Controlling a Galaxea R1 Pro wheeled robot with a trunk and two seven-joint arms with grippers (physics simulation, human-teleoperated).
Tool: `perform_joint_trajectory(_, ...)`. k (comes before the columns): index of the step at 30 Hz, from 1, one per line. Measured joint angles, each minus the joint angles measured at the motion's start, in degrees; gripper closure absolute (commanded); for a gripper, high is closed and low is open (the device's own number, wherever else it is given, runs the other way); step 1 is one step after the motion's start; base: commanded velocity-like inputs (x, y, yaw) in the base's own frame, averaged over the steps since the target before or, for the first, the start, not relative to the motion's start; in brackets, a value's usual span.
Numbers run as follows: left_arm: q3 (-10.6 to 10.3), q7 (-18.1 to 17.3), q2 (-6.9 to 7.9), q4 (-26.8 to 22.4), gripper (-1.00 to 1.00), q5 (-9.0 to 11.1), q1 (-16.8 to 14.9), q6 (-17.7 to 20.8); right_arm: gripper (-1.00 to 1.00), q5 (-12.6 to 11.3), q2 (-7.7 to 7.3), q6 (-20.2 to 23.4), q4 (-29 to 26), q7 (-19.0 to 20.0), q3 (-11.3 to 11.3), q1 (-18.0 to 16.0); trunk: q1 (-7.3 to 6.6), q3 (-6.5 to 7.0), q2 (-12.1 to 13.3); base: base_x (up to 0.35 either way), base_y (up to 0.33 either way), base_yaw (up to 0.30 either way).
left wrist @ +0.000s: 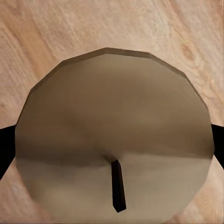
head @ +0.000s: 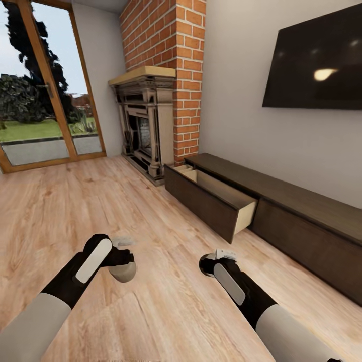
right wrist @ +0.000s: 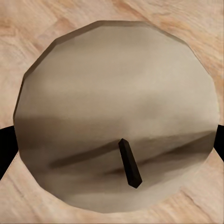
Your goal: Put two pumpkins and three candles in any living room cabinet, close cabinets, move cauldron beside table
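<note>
the left gripper (head: 122, 265) is clamped on a short stubby grey-brown candle (head: 123, 271), held above the light wood plank floor (head: 75, 201); in the left wrist view that candle's round top with its dark wick (left wrist: 112, 135) sits between the two black fingers (left wrist: 4, 149), one at each side edge. the right gripper (head: 217, 260) likewise grips a second grey-brown candle (right wrist: 116, 116), seen from above in the right wrist view with black fingers (right wrist: 5, 147) pressed at both sides; in the head view this candle is mostly hidden under the wrist.

ahead and to the right, the long low dark-brown wooden cabinet (head: 301, 211) runs along the white wall under a black wall-mounted screen (head: 314, 60). its far drawer (head: 211, 198) is pulled out over the floor, light tan interior showing, the front edge apart from both grippers. a narrow strip of open floor shows between the right gripper and the drawer. beyond stand a red brick chimney with a stone fireplace (head: 146, 125) and a wood-framed glass door (head: 45, 85).
</note>
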Motion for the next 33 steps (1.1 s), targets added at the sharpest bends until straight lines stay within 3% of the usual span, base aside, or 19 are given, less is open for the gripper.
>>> perform_joint_trajectory(33, 0.0, 0.1, -0.07, 0.1, 1.0, 0.1, 0.0, 0.0, 1.0, 0.0, 0.0, 0.0, 0.0, 0.0, 0.3, 0.0, 0.0, 0.0, 0.0, 0.0, 0.0, 0.29)
